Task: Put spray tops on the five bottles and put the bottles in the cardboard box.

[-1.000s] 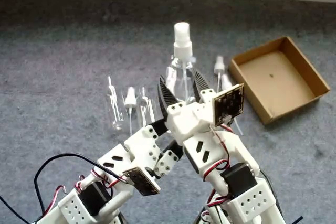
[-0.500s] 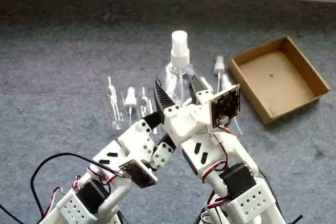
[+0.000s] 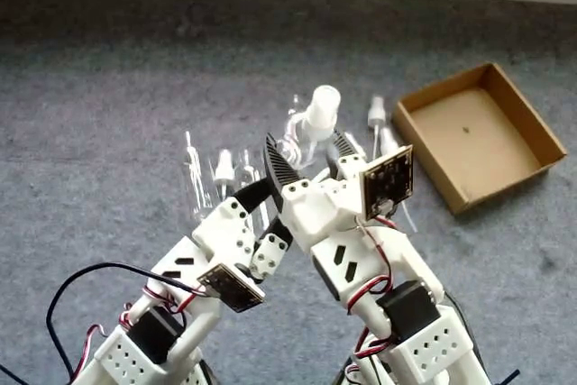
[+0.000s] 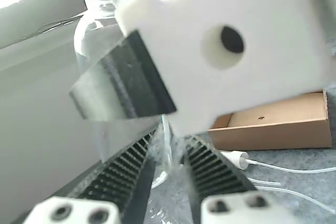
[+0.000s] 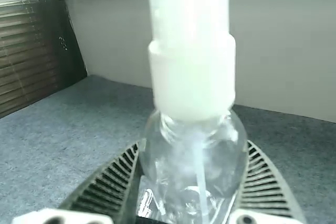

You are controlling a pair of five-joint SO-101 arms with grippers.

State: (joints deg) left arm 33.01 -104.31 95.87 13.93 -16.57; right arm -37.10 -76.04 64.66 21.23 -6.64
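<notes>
One bottle (image 5: 173,182) sits clamped in right gripper (image 5: 193,153) (base hidden); left gripper (image 4: 170,139) fully shut

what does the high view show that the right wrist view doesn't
High view adds: the cardboard box, loose bottles and loose spray tops lying on the carpet, and the left arm. Right wrist view adds: window blinds and a wall behind. Both share: the right end effector closed around a clear bottle with a white spray top fitted.
</notes>
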